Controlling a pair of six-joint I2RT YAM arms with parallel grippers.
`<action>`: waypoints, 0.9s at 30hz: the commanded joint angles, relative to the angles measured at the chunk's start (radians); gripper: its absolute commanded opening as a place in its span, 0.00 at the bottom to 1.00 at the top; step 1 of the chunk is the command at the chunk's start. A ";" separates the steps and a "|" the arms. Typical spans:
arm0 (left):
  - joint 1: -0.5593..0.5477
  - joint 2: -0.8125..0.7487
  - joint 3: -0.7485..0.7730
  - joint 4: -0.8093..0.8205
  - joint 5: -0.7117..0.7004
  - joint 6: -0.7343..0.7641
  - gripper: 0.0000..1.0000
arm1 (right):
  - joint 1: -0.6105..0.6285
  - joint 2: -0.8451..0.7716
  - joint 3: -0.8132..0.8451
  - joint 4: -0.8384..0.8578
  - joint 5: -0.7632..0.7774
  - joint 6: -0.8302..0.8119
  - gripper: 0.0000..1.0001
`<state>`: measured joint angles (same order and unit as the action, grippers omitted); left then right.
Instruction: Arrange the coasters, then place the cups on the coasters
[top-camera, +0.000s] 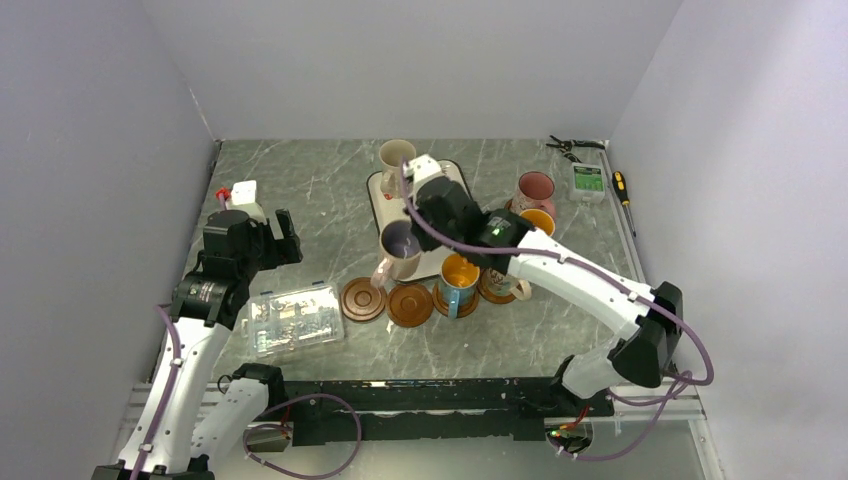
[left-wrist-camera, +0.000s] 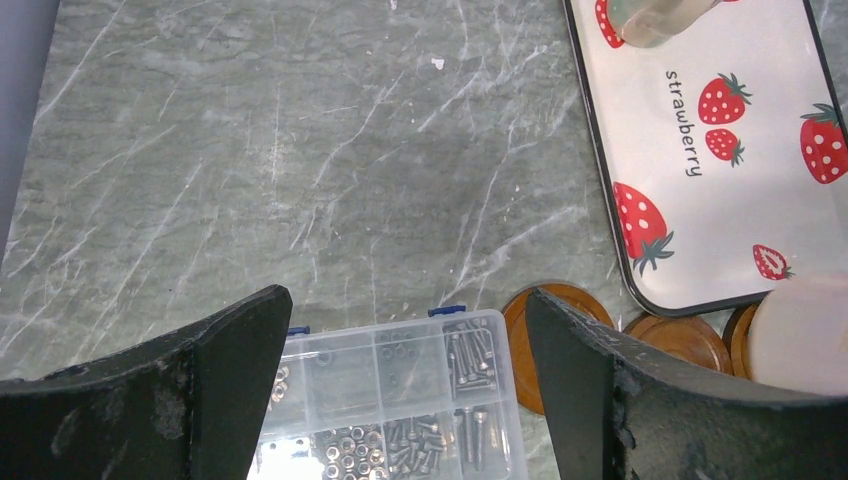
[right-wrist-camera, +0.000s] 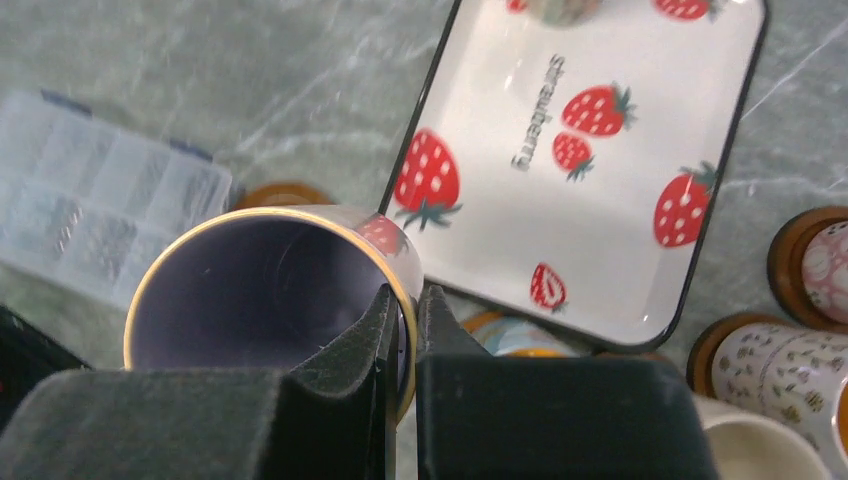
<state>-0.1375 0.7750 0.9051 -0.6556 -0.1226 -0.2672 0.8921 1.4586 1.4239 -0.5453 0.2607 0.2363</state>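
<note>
A grey marbled table (top-camera: 320, 190) sits between pale walls. At the lower left of the top view lies a clear box (top-camera: 293, 318) of screws. The left gripper (left-wrist-camera: 405, 305) hangs above the box's far edge with its jaws spread wide, holding nothing. Just right of the box, at mid frame, a row of coasters (top-camera: 363, 300) runs rightward. The two on the left are bare, the third carries an orange cup (top-camera: 460, 275), and a fourth is partly hidden under the right arm. Behind the row, the right gripper (right-wrist-camera: 403, 300) is clamped on the rim of the purple cup (right-wrist-camera: 250, 290), one finger inside and one outside. The cup is tilted over the near left corner of the tray (right-wrist-camera: 600, 230); whether it touches anything below cannot be told. A cream cup (top-camera: 396, 157) stands at the tray's far end. Right of the tray, a pink cup (top-camera: 535, 188) stands on a coaster, with an orange-lined cup (top-camera: 538, 220) just in front of it. Some tools (top-camera: 575, 147) lie in the upper right corner.
</note>
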 joint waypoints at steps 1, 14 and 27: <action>-0.002 0.001 0.017 0.020 -0.021 -0.009 0.94 | 0.104 -0.001 0.024 -0.026 0.142 0.024 0.00; -0.002 0.018 0.018 0.016 -0.031 -0.007 0.94 | 0.190 0.105 -0.033 -0.044 0.159 0.076 0.00; -0.003 0.025 0.020 0.014 -0.031 -0.005 0.94 | 0.169 0.153 -0.084 -0.004 0.169 0.080 0.00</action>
<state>-0.1375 0.7990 0.9051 -0.6559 -0.1402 -0.2672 1.0763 1.6310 1.3396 -0.6495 0.4034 0.2905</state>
